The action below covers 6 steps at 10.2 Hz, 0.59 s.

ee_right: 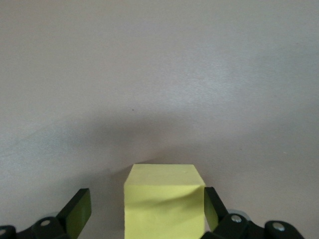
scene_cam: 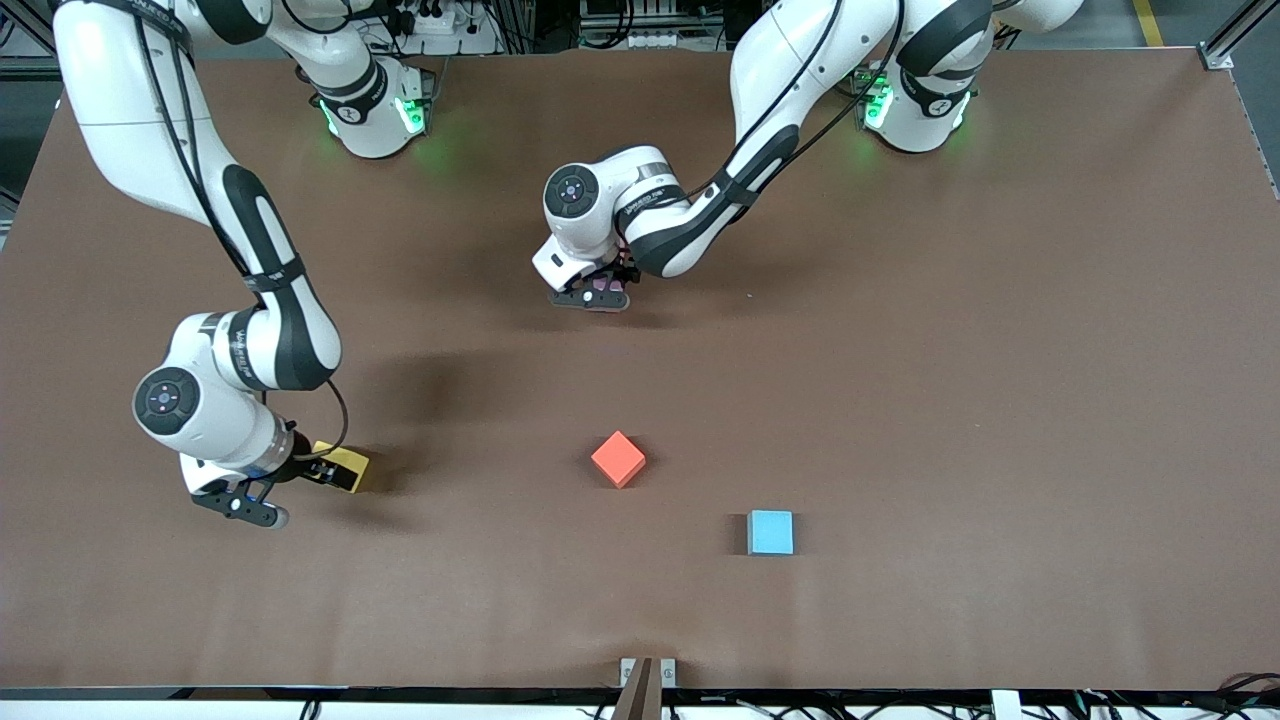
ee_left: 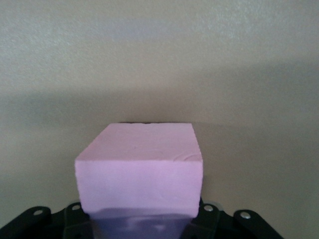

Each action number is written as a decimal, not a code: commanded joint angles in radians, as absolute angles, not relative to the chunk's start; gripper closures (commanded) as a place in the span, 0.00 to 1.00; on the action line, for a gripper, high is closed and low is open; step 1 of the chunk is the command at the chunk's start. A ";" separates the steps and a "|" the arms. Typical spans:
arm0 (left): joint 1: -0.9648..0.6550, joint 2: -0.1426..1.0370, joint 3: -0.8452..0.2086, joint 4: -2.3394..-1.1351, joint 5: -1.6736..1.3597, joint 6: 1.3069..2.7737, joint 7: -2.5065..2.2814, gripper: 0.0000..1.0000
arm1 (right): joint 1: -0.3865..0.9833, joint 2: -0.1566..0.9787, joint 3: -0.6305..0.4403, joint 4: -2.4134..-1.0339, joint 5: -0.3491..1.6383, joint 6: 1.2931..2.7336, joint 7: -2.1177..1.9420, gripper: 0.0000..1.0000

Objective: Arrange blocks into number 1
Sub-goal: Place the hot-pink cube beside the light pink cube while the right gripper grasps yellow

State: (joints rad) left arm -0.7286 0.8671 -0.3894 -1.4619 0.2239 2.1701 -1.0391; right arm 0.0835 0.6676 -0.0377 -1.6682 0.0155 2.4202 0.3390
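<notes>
While the left gripper (scene_cam: 594,296) sat low near mid-table with a pink block (ee_left: 142,169) between its fingers, grip state indeterminate, the right gripper (ee_right: 144,211) stood parted above the yellow block (ee_right: 164,199), toward the right arm's end. Red block (scene_cam: 618,458) and blue block (scene_cam: 771,532), matte cubes, lay nearer the camera.

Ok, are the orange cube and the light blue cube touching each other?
No, the matte orange cube and the matte light blue cube sit apart, with bare brown table between them.
</notes>
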 commanded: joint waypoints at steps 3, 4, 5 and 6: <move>-0.749 0.881 -0.382 -1.437 0.232 2.171 -1.031 1.00 | 0.100 0.698 -0.051 -1.641 -0.024 2.443 0.324 0.00; -0.750 0.881 -0.382 -1.439 0.232 2.171 -1.031 1.00 | 0.097 0.698 -0.051 -1.641 -0.034 2.448 0.307 0.00; -0.750 0.881 -0.382 -1.439 0.232 2.171 -1.032 0.97 | 0.095 0.696 -0.052 -1.638 -0.029 2.447 0.276 0.00; -0.750 0.879 -0.383 -1.439 0.230 2.171 -1.034 0.58 | 0.097 0.696 -0.067 -1.637 -0.028 2.441 0.269 0.00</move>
State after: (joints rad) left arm -0.7388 0.8684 -0.3893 -1.4615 0.2239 2.1706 -1.0391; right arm 0.0941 0.6766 -0.0493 -1.6645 -0.0202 2.4427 0.2958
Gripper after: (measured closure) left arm 0.374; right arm 0.000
